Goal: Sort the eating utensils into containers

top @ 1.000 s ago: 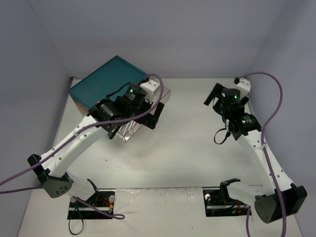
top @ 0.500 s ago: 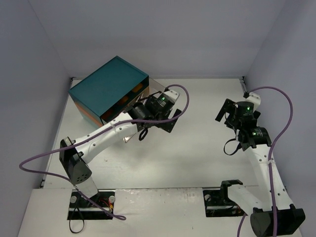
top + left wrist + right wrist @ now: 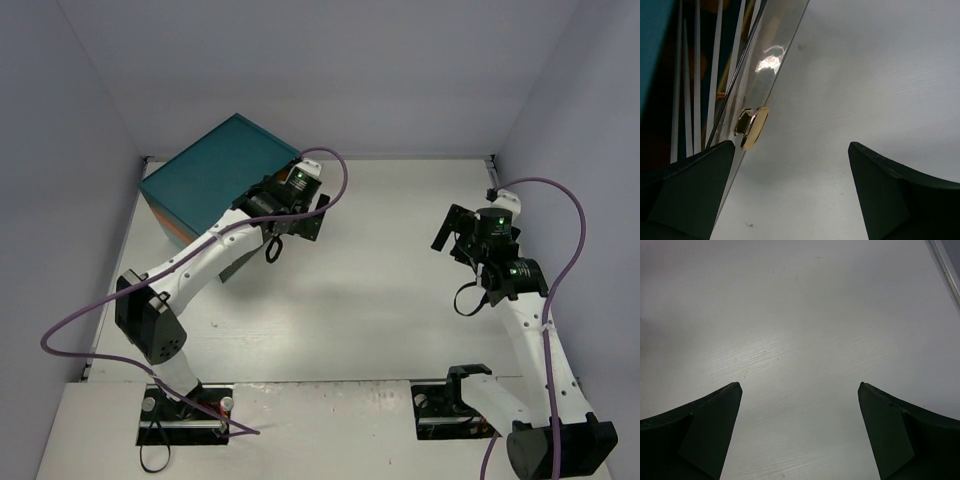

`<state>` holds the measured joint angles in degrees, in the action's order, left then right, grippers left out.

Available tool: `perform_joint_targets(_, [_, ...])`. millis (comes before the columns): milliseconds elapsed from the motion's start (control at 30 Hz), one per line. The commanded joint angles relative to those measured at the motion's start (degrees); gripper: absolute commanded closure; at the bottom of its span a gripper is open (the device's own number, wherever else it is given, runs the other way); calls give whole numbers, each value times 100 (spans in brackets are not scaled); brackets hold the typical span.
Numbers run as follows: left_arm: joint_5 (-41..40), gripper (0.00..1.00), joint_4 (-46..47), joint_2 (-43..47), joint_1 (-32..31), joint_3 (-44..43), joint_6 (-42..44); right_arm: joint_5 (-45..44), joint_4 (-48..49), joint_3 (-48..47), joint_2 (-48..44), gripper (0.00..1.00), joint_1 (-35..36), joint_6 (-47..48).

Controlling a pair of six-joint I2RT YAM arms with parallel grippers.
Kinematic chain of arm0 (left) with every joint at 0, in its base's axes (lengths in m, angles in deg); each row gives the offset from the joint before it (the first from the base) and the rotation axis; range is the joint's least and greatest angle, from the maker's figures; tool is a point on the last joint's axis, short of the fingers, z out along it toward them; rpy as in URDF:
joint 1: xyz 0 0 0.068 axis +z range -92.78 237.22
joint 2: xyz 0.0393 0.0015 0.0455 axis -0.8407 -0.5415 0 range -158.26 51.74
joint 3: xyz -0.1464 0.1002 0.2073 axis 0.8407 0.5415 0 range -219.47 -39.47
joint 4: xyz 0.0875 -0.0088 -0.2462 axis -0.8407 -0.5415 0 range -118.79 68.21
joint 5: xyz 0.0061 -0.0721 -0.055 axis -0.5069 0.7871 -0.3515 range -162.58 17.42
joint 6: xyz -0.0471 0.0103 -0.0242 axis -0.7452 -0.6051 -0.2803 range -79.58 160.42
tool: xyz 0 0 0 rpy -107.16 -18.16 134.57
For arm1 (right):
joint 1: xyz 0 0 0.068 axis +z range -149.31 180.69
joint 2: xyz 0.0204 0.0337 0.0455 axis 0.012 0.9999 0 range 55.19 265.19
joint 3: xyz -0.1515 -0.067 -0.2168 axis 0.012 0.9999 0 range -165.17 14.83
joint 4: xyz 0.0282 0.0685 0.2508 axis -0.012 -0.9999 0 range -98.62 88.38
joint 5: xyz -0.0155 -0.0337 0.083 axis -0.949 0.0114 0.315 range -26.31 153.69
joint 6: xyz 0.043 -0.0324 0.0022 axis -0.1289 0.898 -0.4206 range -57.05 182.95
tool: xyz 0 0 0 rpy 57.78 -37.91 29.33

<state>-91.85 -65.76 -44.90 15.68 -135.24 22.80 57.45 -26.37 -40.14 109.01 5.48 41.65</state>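
Drawer (image 3: 772,50) of clear plastic, gold knob (image 3: 752,128) on its front, fills the left wrist view's upper left; pale strips (image 3: 717,65) behind may be utensils. Left gripper (image 3: 791,146) is spread beside the knob, right gripper (image 3: 800,385) spread over the table (image 3: 800,315)

- The left arm (image 3: 200,258) is built of white tubular links dotted with small dark screws and joined by black motor housings.
- The right arm (image 3: 537,345) has the same white links and black joints, with a large dark rounded housing at its near end.
- A purple cable (image 3: 344,178) runs along the left arm, and a second purple cable (image 3: 582,225) along the right.
- A small green light (image 3: 297,178) glows on the left wrist block, and two more on the right.
- The black base plates (image 3: 185,418) sit at the near edge.
- The left gripper (image 3: 790,145) and the right gripper (image 3: 800,385) have dark, matte, wedge-shaped fingers with bevelled edges.
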Motion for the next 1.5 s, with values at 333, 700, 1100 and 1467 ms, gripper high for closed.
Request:
perform_joint_targets(333, [-763,3,433,15,1025,-194,901,391,116,-104,1,0,-28,117])
perform_joint_targets(700, [-92,2,405,1463,808,-865,964,582,-175,-1475,19,0,-27,625])
perform_joint_targets(1100, [-2218,3,35,3409,867,-899,1164,-1251,-301,-3403,-38,0,568,1510])
perform_joint_targets(1467, [-2864,3,-380,4626,861,-826,1492,-2346,-209,-4312,-242,0,1090,2437])
